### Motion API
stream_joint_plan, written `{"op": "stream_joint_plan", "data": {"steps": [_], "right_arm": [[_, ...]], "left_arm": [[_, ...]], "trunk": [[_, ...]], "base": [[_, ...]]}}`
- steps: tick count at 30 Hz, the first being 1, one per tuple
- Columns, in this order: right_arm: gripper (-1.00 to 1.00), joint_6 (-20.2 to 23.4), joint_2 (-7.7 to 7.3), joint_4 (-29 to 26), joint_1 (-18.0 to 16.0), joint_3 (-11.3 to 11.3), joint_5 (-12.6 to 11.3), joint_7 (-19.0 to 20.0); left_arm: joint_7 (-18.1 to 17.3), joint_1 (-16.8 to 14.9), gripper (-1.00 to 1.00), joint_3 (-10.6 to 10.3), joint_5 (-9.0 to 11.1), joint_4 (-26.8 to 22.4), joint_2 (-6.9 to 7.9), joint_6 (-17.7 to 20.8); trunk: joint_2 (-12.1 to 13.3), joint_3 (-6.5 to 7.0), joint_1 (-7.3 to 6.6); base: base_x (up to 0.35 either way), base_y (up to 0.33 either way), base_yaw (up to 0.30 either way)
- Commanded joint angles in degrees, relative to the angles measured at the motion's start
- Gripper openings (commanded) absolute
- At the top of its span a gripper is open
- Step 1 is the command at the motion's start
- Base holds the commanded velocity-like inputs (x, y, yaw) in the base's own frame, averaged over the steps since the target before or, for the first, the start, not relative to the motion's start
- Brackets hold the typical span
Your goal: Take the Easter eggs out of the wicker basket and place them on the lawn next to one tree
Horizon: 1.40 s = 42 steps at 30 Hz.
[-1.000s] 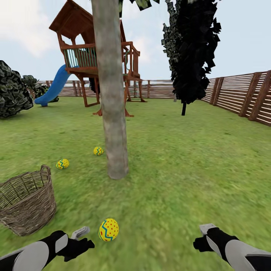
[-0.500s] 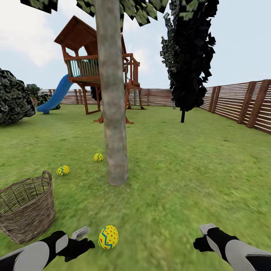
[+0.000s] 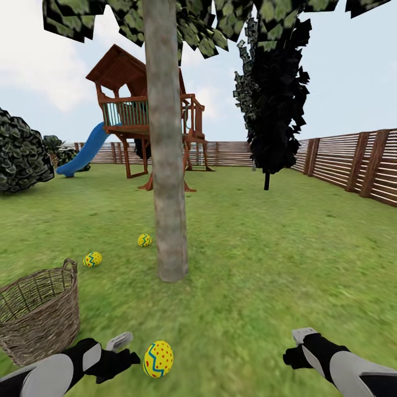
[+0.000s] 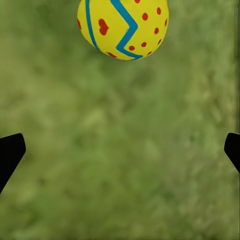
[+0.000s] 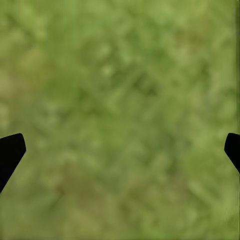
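Note:
Three yellow Easter eggs with red dots and teal zigzags lie on the lawn [image 3: 264, 264]. One egg [image 3: 158, 359] [image 4: 123, 27] rests just right of my left gripper [image 3: 122, 350], which is open and holds nothing. Two more eggs [image 3: 92, 259] [image 3: 144, 240] lie left of the grey-brown trunk of the tree [image 3: 168, 193]. The wicker basket [image 3: 38, 311] stands at the lower left; the part of its inside I can see holds no egg. My right gripper [image 3: 296, 346] hangs open over bare grass [image 5: 120, 120].
A dark conical tree [image 3: 273, 94] stands behind on the right. A wooden playset [image 3: 143, 110] with a blue slide [image 3: 82, 154] is at the back left, and a round bush [image 3: 19, 151] at the far left. A slatted fence [image 3: 353, 162] runs along the right side.
The scene in the head view has slid downward, bringing more of the leafy canopy into view: the camera moved. Eggs and basket keep their places relative to each other, while both grippers stay put in the view.

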Motion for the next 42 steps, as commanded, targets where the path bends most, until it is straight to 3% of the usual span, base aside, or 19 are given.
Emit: {"op": "stream_joint_plan", "data": {"steps": [1, 13, 26, 38, 42], "right_arm": [[1.0, 0.27, -0.02, -0.07, -0.02, 0.16, 0.57, 0.36], [1.0, 0.27, 0.06, -0.04, -0.01, 0.17, 0.57, 0.38], [1.0, 0.36, 0.22, 0.43, -0.01, 0.25, 0.59, 0.36], [1.0, 0.35, 0.51, 0.48, 0.0, 0.25, 0.62, 0.28], [1.0, 0.35, 1.31, 0.62, 0.01, 0.25, 1.47, 0.22]], "left_arm": [[-0.12, -0.06, 1.0, 0.3, -0.25, 0.11, -0.01, 0.1], [-0.12, -0.06, 1.0, 0.3, -0.28, 0.11, -0.58, 0.04], [-0.12, 0.02, 1.0, 0.28, -0.29, 0.11, -1.2, 0.01], [-0.01, 0.11, 1.0, 0.23, -0.35, 0.11, -2.51, -0.04], [4.93, 0.11, 1.0, 0.25, -0.39, 0.11, -3.43, -0.55]], "trunk": [[-0.01, 0.16, -0.04], [0.15, 2.77, -0.35], [0.32, 4.56, -0.68], [0.35, 4.58, -0.73], [0.4, 5.16, -0.84]], "base": [[0.0, 0.0, 0.0], [0.0, 0.0, -0.002], [0.0, 0.0, -0.084], [0.0, 0.0, -0.033], [0.0, 0.0, -0.078]]}}
